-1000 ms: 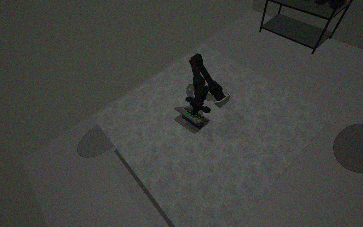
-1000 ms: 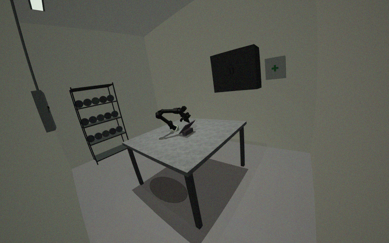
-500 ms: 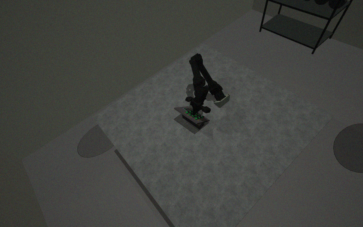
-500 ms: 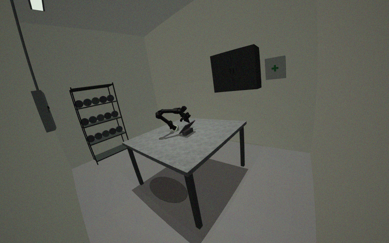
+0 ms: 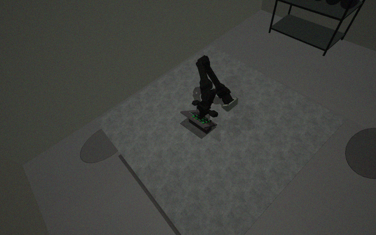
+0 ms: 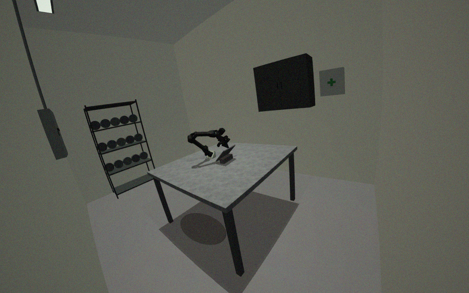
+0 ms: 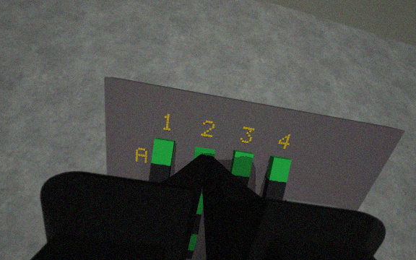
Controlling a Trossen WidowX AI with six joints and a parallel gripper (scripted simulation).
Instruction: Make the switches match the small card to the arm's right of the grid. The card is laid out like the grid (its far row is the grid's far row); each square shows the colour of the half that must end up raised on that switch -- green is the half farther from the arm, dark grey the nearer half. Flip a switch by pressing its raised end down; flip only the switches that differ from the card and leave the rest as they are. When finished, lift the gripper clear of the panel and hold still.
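Apparently the step in hand is a press within row A of the tilted panel (image 5: 185, 112) (image 6: 225, 153) (image 7: 193, 108), around the switch under the 2; the next move calls for a short push there if its raised end is the one beneath, then a lift clear. The gripper (image 5: 201, 117) (image 6: 227, 146) (image 7: 204, 161) has its fingers together, nothing between them, and its tip overlaps switch 2 (image 7: 204, 149), covering its nearer part. Contact I cannot confirm. Switch 1 (image 7: 163, 152) lies to one side, switch 3 (image 7: 242, 164) and switch 4 (image 7: 279, 170) to the other.
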